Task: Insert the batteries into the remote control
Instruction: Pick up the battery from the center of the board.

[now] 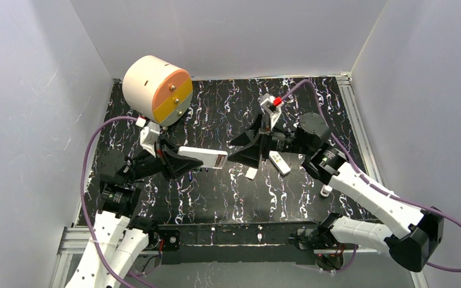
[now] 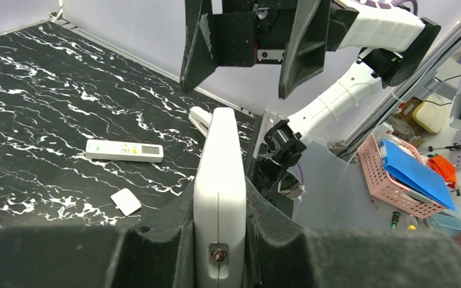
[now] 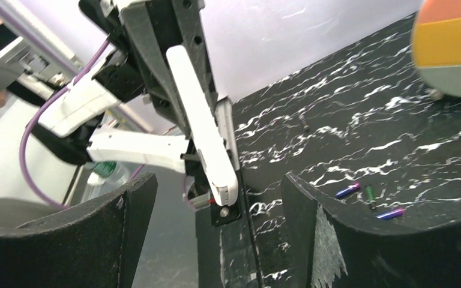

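My left gripper (image 1: 180,161) is shut on a white remote control (image 1: 207,158) and holds it level above the table, its free end pointing right. In the left wrist view the remote (image 2: 219,150) stands edge-on between my fingers. My right gripper (image 1: 233,152) is open and empty, facing the remote's free end and just short of it. In the right wrist view the remote (image 3: 203,129) hangs ahead between my spread fingers (image 3: 312,231). Two purple batteries (image 3: 347,191) (image 3: 390,213) and a green battery (image 3: 370,193) lie on the black table beyond the right finger.
A second white remote (image 1: 279,163) lies on the table under the right arm; it also shows in the left wrist view (image 2: 124,150). A small white cover (image 1: 251,173) lies near it. A beige drum with an orange-and-yellow face (image 1: 156,90) stands at the back left.
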Action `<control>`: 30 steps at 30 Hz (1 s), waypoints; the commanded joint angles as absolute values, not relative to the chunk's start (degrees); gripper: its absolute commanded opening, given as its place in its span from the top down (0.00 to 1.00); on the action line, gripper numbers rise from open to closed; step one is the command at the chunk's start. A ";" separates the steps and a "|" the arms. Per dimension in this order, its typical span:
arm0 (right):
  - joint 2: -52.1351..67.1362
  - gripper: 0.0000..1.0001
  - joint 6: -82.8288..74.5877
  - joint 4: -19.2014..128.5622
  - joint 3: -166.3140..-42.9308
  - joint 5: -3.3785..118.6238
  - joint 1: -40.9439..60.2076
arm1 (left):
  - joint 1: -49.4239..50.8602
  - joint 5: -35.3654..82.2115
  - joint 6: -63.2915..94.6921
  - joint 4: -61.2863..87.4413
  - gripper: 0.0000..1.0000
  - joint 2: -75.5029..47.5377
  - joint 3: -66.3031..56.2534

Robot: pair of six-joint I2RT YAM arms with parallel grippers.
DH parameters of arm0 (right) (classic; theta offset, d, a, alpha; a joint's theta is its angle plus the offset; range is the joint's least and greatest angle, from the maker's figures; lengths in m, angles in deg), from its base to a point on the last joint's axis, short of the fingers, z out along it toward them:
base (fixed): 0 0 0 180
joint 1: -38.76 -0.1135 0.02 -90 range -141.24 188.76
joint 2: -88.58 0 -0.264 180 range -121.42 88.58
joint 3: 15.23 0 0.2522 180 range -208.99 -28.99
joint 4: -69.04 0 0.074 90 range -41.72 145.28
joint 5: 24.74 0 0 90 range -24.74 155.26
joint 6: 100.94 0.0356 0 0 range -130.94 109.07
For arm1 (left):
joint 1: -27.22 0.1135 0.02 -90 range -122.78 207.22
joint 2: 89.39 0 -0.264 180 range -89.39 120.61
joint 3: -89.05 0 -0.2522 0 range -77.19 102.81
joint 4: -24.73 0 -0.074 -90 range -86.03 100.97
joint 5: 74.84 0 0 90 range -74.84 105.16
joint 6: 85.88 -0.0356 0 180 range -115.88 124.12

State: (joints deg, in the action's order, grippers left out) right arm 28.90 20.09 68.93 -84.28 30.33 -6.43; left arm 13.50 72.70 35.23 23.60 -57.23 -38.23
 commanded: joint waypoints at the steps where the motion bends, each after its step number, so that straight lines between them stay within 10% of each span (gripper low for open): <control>1: 25.97 0.17 17.48 68.58 -87.70 21.05 -7.91 | 13.46 74.63 39.20 26.59 1.00 -55.68 -36.07; 30: 19.52 0.81 15.28 64.78 -91.03 30.33 -9.49 | 13.42 75.83 40.59 27.19 1.00 -54.41 -35.62</control>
State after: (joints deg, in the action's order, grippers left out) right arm 20.62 15.78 64.42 -88.58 26.87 -9.21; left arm 13.79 74.49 40.79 24.56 -53.84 -38.08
